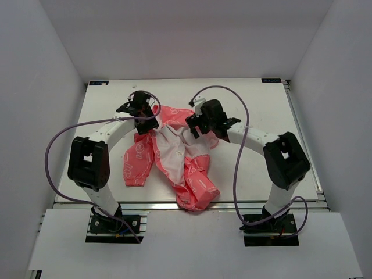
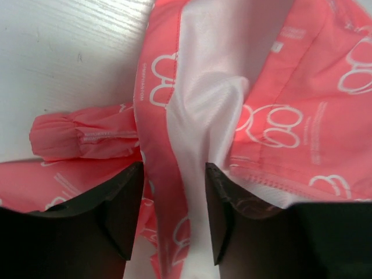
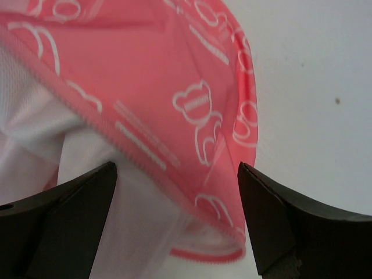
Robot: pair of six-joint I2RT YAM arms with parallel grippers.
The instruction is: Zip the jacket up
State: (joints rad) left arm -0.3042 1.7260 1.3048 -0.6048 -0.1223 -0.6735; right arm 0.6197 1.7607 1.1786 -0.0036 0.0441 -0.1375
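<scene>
The table lies under the jacket, its near edge just beside the jacket's lowest fold. The jacket is spread open, white lining up. The left gripper is over the jacket's far left part, jaws narrow with a ridge of lining and front edge between them; I cannot tell whether they pinch it. The right gripper hangs over the jacket's far right part, jaws wide, astride the zipper edge. To do this well, I judge each gripper should take 1 front edge, then lay both flat together before seeking the slider. Count: 1 table, 1 jacket, 2 grippers, 1 zipper edge showing, 1 cuff
</scene>
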